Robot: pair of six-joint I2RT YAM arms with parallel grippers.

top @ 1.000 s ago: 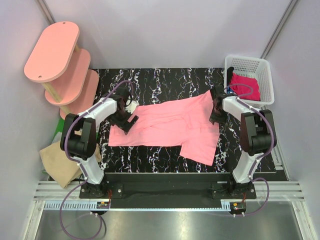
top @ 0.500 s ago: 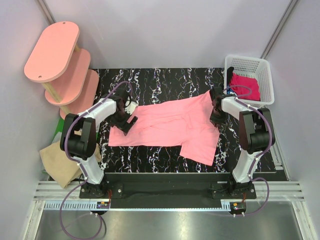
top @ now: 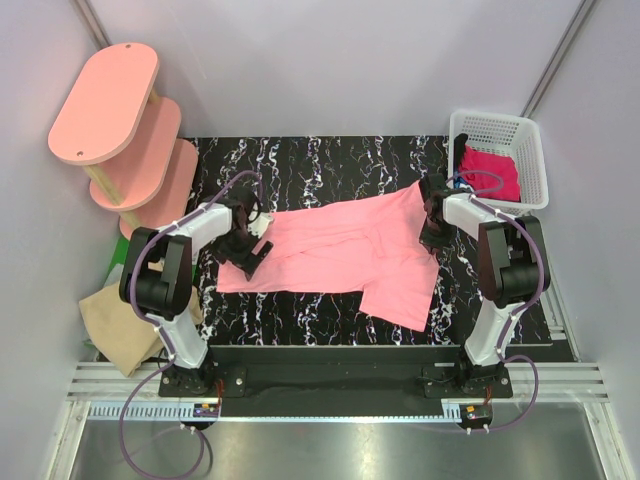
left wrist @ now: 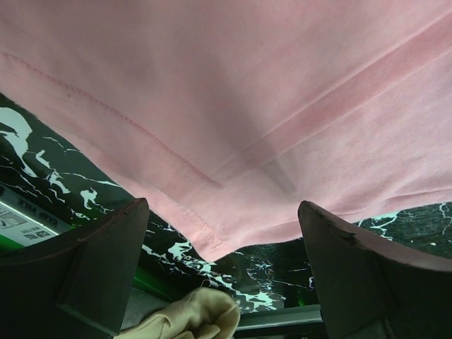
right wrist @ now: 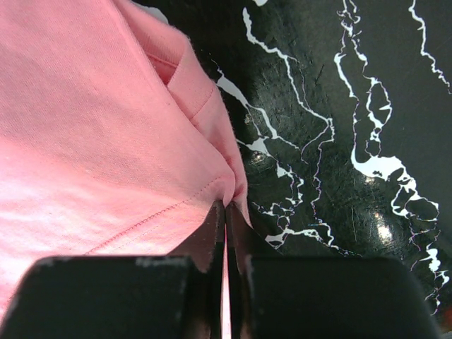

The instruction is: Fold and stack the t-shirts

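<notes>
Pink and soft, the shirt (top: 340,250) was pinched at its edge by the right gripper (right wrist: 224,210); the left gripper (left wrist: 219,212) stood open.

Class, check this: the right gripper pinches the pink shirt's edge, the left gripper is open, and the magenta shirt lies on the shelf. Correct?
Not quite: the magenta shirt lies in the white basket. The top view shows it; the rest holds.

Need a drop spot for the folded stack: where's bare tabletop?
Free: the table strip beyond the pink t-shirt's far edge; the near strip left of its sleeve. Crowded: both shirt ends, at the left claw and right claw, and beside the basket.
</notes>
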